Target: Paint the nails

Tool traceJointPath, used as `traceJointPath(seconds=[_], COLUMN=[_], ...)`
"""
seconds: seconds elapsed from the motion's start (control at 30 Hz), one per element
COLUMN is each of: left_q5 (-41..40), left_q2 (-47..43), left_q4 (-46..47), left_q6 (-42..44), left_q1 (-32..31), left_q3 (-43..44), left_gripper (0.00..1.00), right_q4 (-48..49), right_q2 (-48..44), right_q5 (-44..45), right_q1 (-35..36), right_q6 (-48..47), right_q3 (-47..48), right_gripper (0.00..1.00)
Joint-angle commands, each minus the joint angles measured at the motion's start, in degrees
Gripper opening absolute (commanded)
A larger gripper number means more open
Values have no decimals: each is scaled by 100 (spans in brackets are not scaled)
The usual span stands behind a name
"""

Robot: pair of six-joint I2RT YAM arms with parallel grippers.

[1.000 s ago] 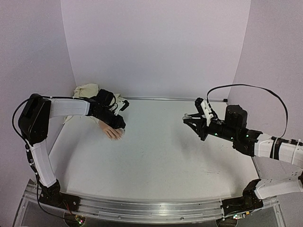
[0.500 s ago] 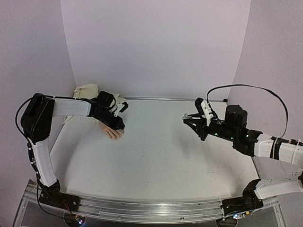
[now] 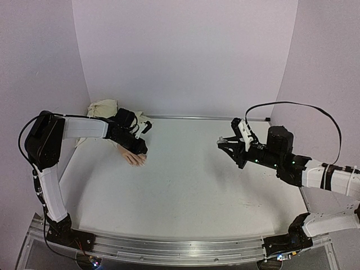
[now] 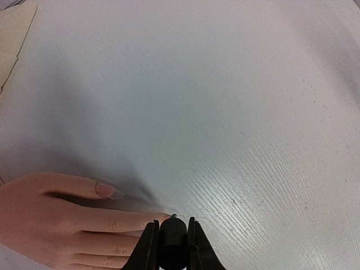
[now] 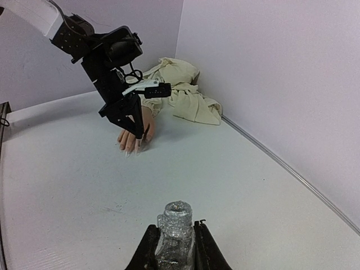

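Since 1.0 s ago the left gripper (image 3: 139, 147) has edged slightly down-table and left over the mannequin hand (image 3: 134, 158); the right arm has barely shifted. The left arm reaches along the far-left side, jaws clamped on a black brush cap (image 4: 171, 242), its tip at a fingertip. The nails (image 4: 104, 189) lie far left on the table (image 3: 197, 185). The right gripper (image 3: 227, 143) clasps an open bottle (image 5: 175, 230).

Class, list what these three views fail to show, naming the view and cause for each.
Top view: nails of the pinkish-beige mannequin hand are too small, partly under the left gripper.
Left wrist view: that hand is cut by the left and bottom edges; the brush is almost wholly hidden behind the black round cap.
Right wrist view: the glittery grey bottle in the right gripper is cut off by the bottom edge.
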Motion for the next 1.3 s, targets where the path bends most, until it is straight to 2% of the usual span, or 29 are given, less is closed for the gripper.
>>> traceJointPath(seconds=[0.0, 1.27], left_q5=[-24, -115], left_q2=[-45, 129], left_q4=[145, -97], left_q6=[-17, -88], left_q1=[2, 11], left_q3=[47, 69], left_gripper=[0, 0], right_q4=[416, 402], right_q2=[-154, -82], right_q5=[-105, -191], right_q1=[-19, -19], right_q6=[50, 72], right_q3=[21, 30], right_gripper=[0, 0])
